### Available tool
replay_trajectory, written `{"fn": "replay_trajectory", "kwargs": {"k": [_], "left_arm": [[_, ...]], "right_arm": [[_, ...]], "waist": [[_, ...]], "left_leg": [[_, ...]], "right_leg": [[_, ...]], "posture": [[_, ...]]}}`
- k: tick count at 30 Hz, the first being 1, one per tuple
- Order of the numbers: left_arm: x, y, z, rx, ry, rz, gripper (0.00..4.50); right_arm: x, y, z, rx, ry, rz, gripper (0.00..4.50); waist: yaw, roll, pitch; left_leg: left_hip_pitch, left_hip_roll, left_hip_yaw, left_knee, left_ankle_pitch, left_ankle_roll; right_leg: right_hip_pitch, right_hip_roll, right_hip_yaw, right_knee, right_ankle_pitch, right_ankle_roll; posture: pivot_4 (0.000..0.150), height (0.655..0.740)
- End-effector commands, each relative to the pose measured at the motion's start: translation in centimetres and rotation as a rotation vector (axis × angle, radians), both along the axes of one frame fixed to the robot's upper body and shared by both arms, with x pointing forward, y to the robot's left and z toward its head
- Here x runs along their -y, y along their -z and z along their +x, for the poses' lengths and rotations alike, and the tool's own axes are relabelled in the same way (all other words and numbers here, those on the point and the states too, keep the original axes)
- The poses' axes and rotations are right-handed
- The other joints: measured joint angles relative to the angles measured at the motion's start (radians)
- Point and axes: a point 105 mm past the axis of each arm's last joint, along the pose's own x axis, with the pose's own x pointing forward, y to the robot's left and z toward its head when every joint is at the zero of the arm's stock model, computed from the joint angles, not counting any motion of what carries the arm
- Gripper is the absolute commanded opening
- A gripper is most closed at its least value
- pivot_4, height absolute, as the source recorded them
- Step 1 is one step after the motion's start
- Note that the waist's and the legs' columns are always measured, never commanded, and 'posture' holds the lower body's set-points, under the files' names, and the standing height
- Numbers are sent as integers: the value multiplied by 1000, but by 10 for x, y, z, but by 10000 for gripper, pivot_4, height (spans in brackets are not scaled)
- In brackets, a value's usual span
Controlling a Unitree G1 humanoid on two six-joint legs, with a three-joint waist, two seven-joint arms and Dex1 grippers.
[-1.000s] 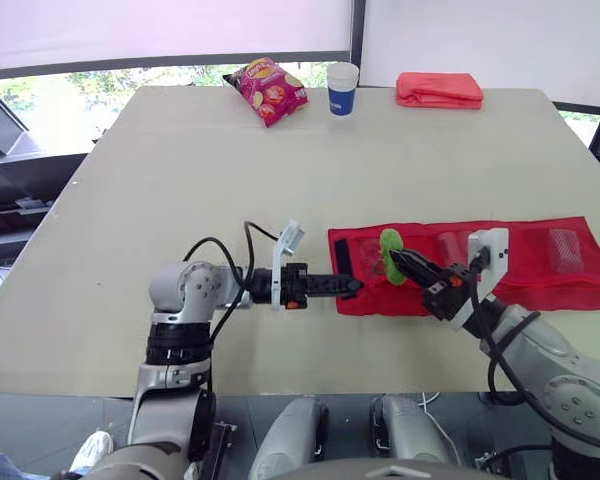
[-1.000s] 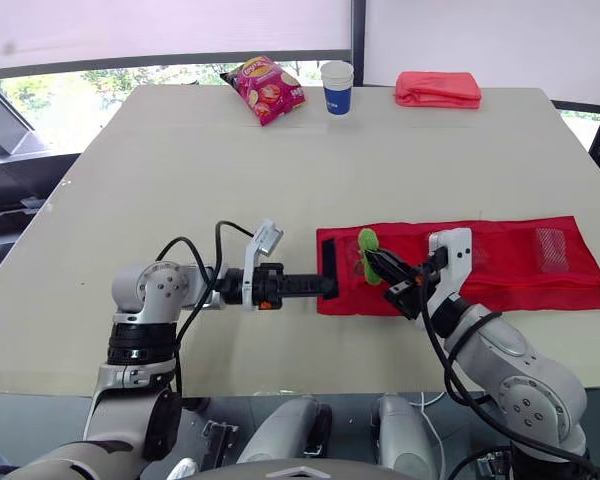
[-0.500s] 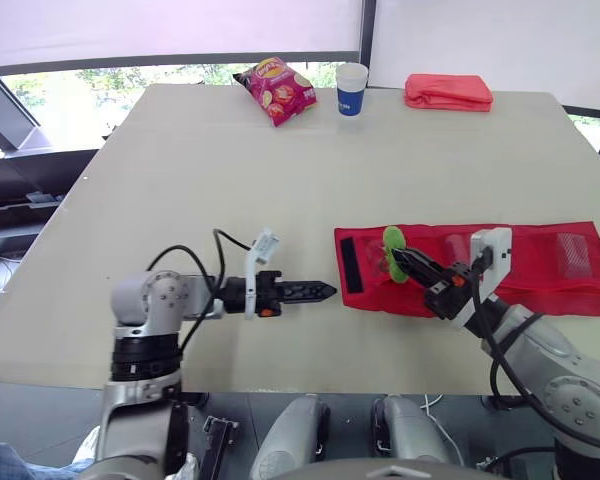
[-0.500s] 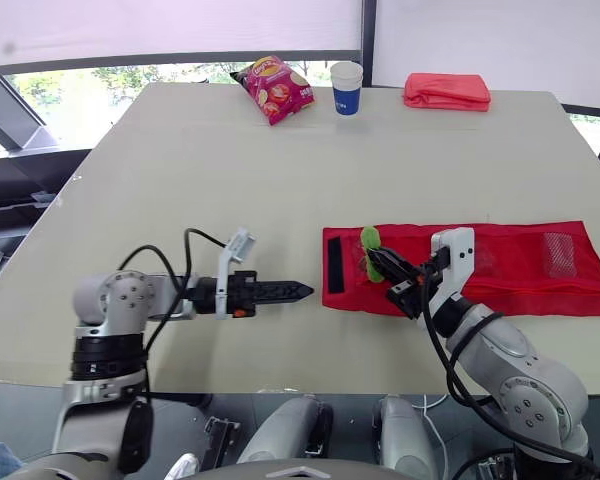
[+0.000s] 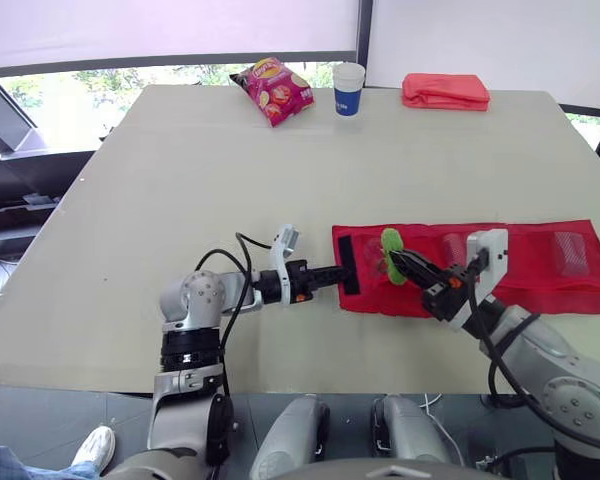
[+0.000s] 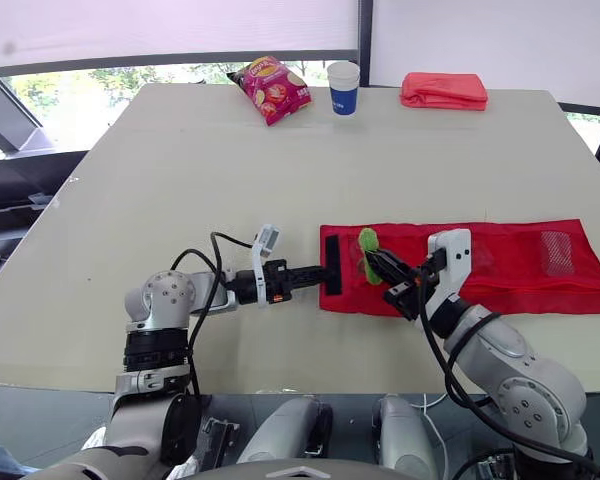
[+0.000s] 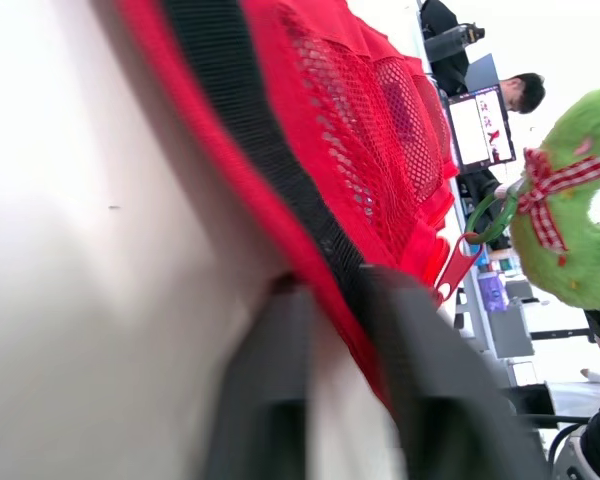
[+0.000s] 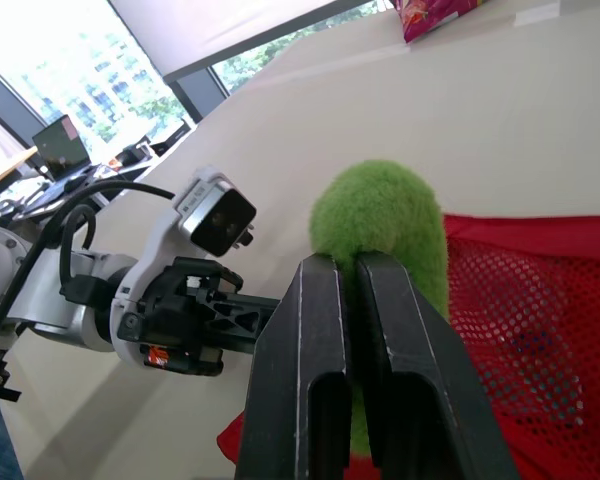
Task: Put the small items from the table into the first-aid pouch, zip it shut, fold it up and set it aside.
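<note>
Has the red first-aid pouch [image 5: 520,268] spread open and flat on the table [image 5: 180,180], along the front edge toward the right front corner, mesh pockets [image 5: 570,252] facing up. Is closing the left gripper on the pouch's left end, at the black strip [image 5: 347,265]: fingers [image 7: 270,400] not yet clenched on the red hem, fabric between them. Grasps a green wreath [image 5: 390,243] in the right gripper [image 5: 398,262], both fingers pressed together on the fuzzy rim. Holds the wreath upright over the pouch's left part, just beside the black strip and near the left gripper's tip; cannot tell whether its lower rim touches the fabric. Carries a red-and-white ribbon [image 7: 550,185] on the wreath, seen from the left wrist. Has, along the table's far edge and well apart from the pouch, a chips bag [image 5: 272,90], a paper cup [image 5: 348,88] just beside it, and a folded red cloth [image 5: 445,90] toward the far right corner.
</note>
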Motion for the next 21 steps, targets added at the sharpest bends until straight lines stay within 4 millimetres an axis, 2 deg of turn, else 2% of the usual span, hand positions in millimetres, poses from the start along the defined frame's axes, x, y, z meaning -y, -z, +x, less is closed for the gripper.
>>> {"fn": "replay_trajectory", "kwargs": {"k": [1,6,11,15,19,21], "left_arm": [[1,-9,1,67,15,-4,136],[-15,-10,16,169,-20,75,136],[-32,-8,29,241,-57,152,136],[-40,-7,30,274,-38,194,136],[-45,-7,33,288,-33,208,136],[-48,-7,34,307,-22,231,136]], "right_arm": [[1,-11,-5,63,-1,-12,0],[16,-2,-10,62,33,-109,0],[50,18,-21,11,102,-215,0],[84,23,-20,-3,215,-231,0],[105,24,-19,-9,283,-227,0],[127,28,-17,-17,349,-263,0]], "waist": [[0,0,0],[0,0,0],[1,0,0],[0,0,0],[0,0,0],[1,0,0]], "left_leg": [[0,0,0,0,0,0],[0,0,0,0,0,0],[0,0,0,0,0,0],[0,1,0,0,0,0],[0,1,0,0,0,0],[0,1,0,0,0,0]], "right_leg": [[0,0,0,0,0,0],[0,0,0,0,0,0],[0,0,0,-1,0,0],[0,0,0,-1,0,0],[0,0,0,-1,0,0],[0,0,0,-1,0,0]], "posture": [[1500,7395],[1500,7395],[1500,7395],[1500,7395],[1500,7395],[1500,7395]]}}
